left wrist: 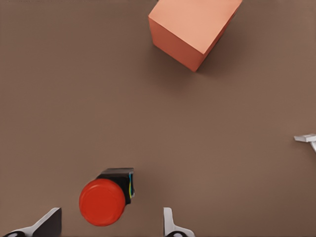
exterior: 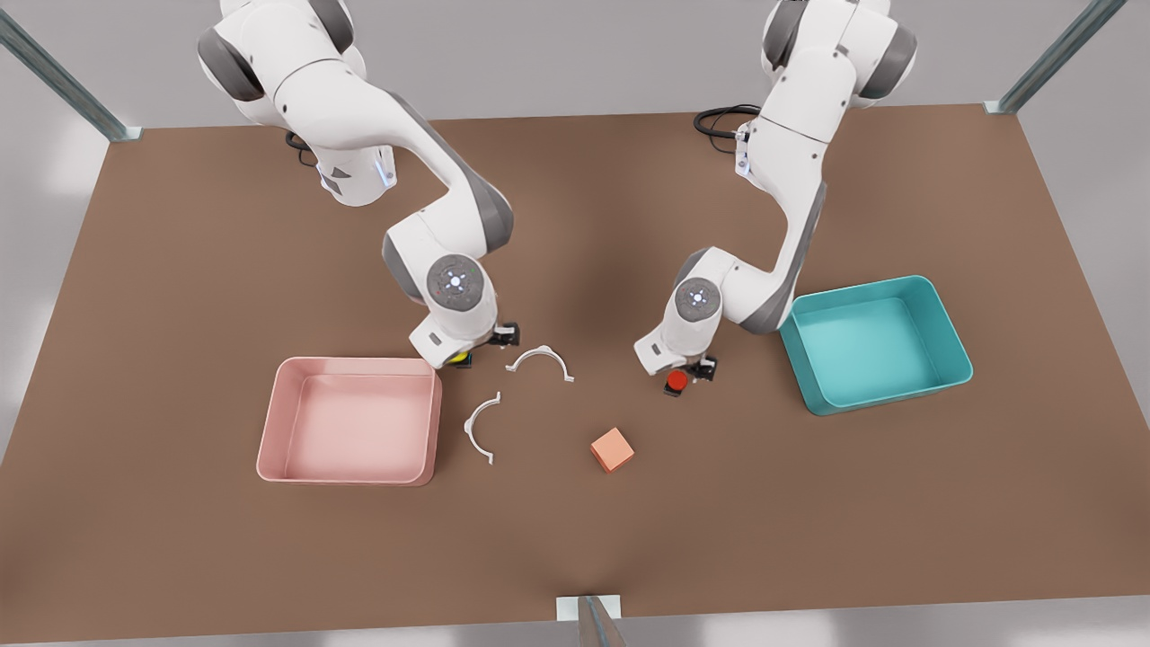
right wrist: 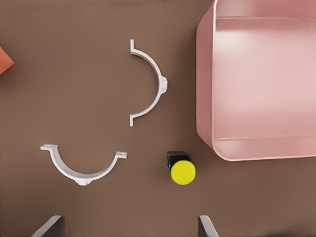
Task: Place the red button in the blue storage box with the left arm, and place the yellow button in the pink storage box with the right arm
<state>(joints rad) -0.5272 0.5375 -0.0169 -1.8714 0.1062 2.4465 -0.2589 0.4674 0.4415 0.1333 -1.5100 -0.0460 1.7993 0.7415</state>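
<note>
Left hand (exterior: 685, 376) open, low over the red button (exterior: 676, 381) on the tabletop (exterior: 180, 270), blue storage box (exterior: 954, 334) at its outer side. Right hand (exterior: 463, 357) open over the yellow button (right wrist: 182, 172), just off the pink storage box (exterior: 433, 409) at its 1 o'clock corner.

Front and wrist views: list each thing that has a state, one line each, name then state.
red button: on the table, between the left gripper's open fingers, not lifted.
yellow button: on the table beside the pink storage box, ahead of the right gripper's open fingers.
blue storage box: upright, empty.
pink storage box: upright, empty.
left gripper: open, low over the red button.
right gripper: open, above the yellow button.
</note>
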